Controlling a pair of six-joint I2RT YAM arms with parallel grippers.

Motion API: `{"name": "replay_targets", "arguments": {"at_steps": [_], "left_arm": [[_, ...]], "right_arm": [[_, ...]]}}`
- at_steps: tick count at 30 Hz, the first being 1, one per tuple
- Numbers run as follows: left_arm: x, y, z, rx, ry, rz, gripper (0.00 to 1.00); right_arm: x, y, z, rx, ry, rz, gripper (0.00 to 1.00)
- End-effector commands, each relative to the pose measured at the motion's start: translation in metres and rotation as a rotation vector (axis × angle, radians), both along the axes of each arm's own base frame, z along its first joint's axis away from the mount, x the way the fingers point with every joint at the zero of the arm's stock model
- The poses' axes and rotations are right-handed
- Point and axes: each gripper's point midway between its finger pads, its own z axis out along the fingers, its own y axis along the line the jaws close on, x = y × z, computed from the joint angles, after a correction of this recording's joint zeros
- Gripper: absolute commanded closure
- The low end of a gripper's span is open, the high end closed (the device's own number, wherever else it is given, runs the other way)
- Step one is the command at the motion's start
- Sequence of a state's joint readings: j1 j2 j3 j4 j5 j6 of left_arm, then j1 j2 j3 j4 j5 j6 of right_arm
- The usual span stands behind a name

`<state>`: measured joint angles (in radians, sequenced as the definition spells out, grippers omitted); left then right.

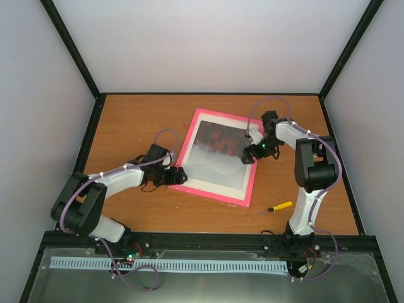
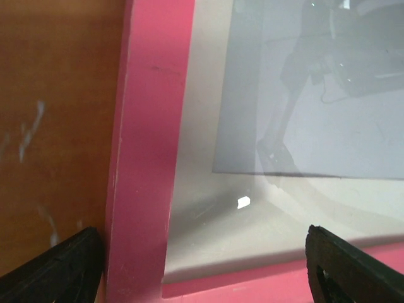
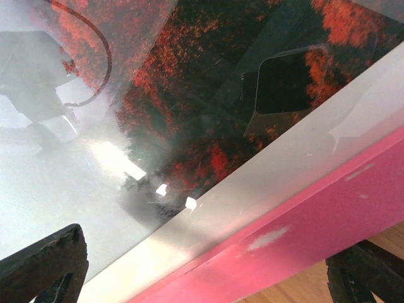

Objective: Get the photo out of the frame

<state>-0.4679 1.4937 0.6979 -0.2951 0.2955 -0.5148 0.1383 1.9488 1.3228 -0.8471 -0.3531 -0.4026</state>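
Note:
The frame (image 1: pixel 214 195), thin and bright pink, lies face up in the middle of the table. The photo (image 1: pixel 218 151) sits inside it behind glass, with dark orange-red trees at the far end and misty grey-white nearer, ringed by a white mat (image 1: pixel 235 185). My left gripper (image 1: pixel 178 175) is open at the frame's near-left corner. In the left wrist view its fingers (image 2: pixel 57 271) straddle the pink border (image 2: pixel 148 126). My right gripper (image 1: pixel 251 153) is open over the frame's right edge. In the right wrist view it hangs above the photo (image 3: pixel 189 95) and pink border (image 3: pixel 303 233).
A yellow-handled screwdriver (image 1: pixel 278 207) lies on the wooden table (image 1: pixel 126 126) near the frame's near-right corner, beside the right arm's base. Black posts and pale walls enclose the table on three sides. The glass reflects the arms.

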Motion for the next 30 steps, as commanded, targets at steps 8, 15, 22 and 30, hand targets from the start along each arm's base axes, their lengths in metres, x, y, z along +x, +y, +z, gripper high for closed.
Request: {"name": "replay_targets", "arguments": {"at_steps": [8, 15, 22, 30], "left_arm": [[-0.052, -0.028, 0.023, -0.32, 0.048, -0.015, 0.19], [-0.045, -0.012, 0.028, -0.212, 0.034, 0.04, 0.18], [-0.003, -0.013, 0.107, -0.189, -0.229, 0.023, 0.28], [0.04, -0.005, 0.194, -0.092, -0.666, -0.044, 0.29]], "right_arm": [[-0.01, 0.043, 0.015, 0.124, 0.034, 0.026, 0.0], [-0.016, 0.039, 0.013, 0.11, 0.032, 0.029, 0.0], [-0.024, 0.009, 0.075, -0.002, -0.114, 0.131, 0.0], [-0.121, 0.062, 0.158, 0.38, -0.261, 0.466, 0.0]]}}
